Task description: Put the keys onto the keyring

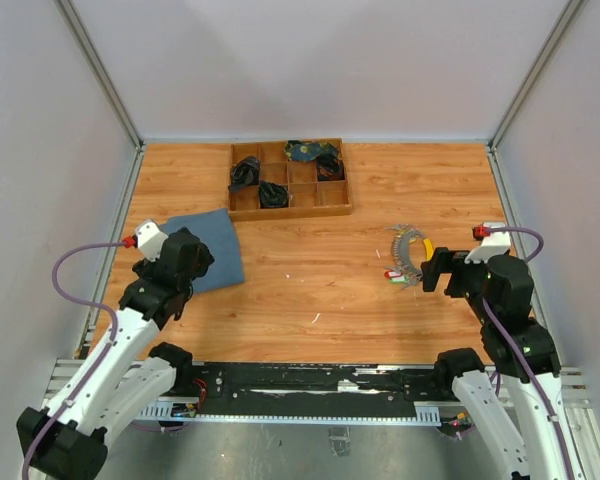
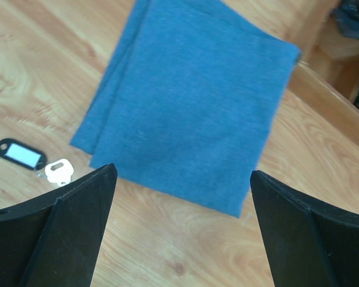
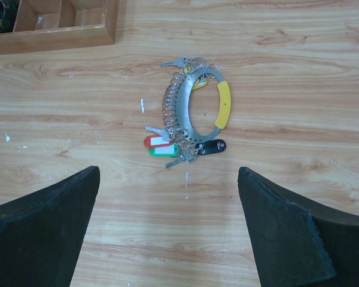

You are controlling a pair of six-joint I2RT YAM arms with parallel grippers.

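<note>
Thin round metal keyring with curved yellow piece (image 3: 222, 105) lies flat on wooden counter (image 3: 299, 60), small silvery keys (image 3: 172, 113) fanned along it, just ahead of right gripper (image 3: 169, 172). That and left gripper (image 2: 182, 171) gape empty. Likely light, stiff, slippery: pinch the yellow piece.

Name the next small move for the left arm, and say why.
Probably slide the left end effector sideways off the blue cloth, toward the loose key with the black tag lying beside the cloth's edge. Its jaws stand open and empty, and that key lies well apart from the keyring, which sits in front of the right arm.
</note>
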